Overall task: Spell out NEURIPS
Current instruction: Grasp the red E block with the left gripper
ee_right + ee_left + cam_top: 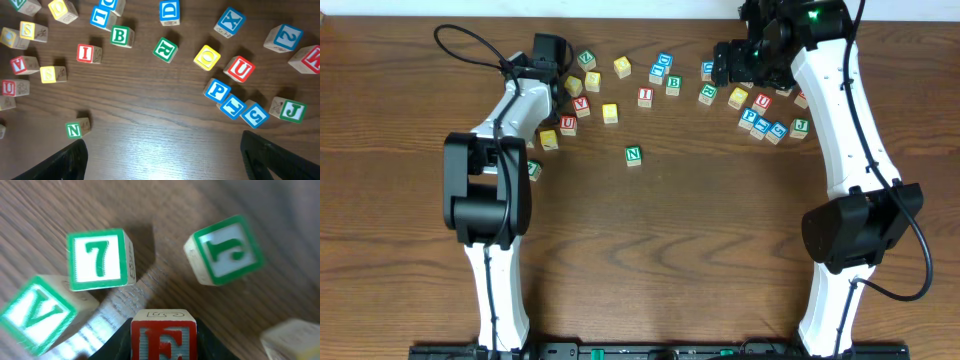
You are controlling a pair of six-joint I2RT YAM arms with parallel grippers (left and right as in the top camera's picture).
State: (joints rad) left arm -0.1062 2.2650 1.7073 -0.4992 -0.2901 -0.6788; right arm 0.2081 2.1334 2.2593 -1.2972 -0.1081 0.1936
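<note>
From where I stand, the green N block (633, 155) sits alone on the open wood of the counter (700, 230), well apart from the scatter of lettered blocks along the far edge. The left arm (525, 100) reaches into the cluster on its side. Its wrist view shows the left jaws closed on a red E block (164, 336), with dark fingers (120, 347) against both sides of it. I cannot tell whether that block is off the wood. Just beyond it lie a green 7 block (100, 260), a green V block (35, 315) just beside the 7, and a tilted green block (225, 250) whose letter I cannot read for certain. The right arm (835, 110) hangs over the other cluster with the right jaws spread wide, holding nothing, and one finger (65, 162) shows at each lower corner of its wrist view. Below it the red I block (85, 53) lies near a green B block (120, 36). The green R block (165, 49) sits tilted, and a yellow O block (206, 57) lies between it and the red U block (240, 69). The blue P block (217, 90) is just beside the U. A second blue block (232, 106) is pressed between the P and the blue S block (255, 114). A green J block (292, 111) sits right next to the S.
</note>
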